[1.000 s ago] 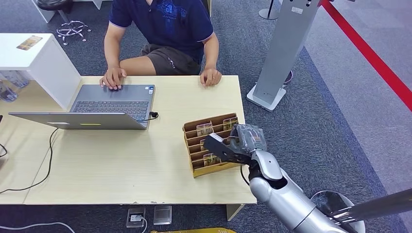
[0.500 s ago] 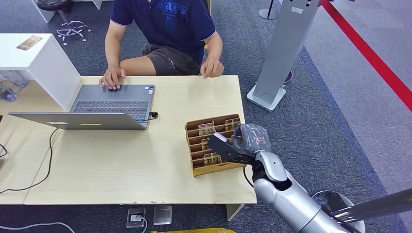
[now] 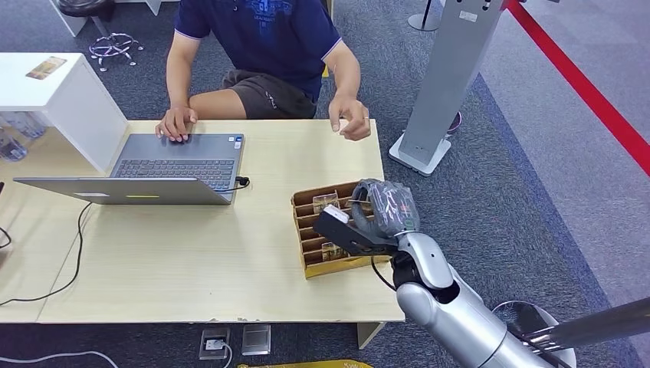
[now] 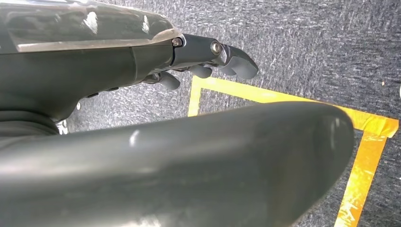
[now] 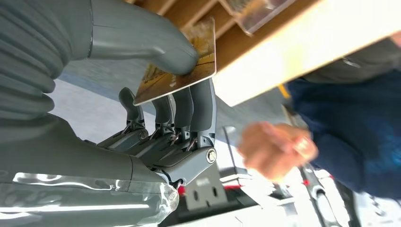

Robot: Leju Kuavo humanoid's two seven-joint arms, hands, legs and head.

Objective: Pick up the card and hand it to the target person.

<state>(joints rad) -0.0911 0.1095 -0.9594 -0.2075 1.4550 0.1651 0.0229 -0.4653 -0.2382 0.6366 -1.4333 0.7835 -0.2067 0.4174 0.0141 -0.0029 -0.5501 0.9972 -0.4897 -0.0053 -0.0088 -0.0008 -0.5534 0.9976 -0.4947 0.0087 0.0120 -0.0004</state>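
The card (image 5: 182,71) is pinched between the right hand (image 3: 366,222) thumb and fingers (image 5: 189,111), lifted over the wooden card rack (image 3: 310,230) at centre right of the head view, near the counter (image 3: 192,261) right edge. The person's hand (image 3: 349,119) hovers raised above the counter's far edge, upper centre; bare counter lies between it and the rack. The left hand (image 4: 208,56) hangs over carpet, fingers extended, holding nothing.
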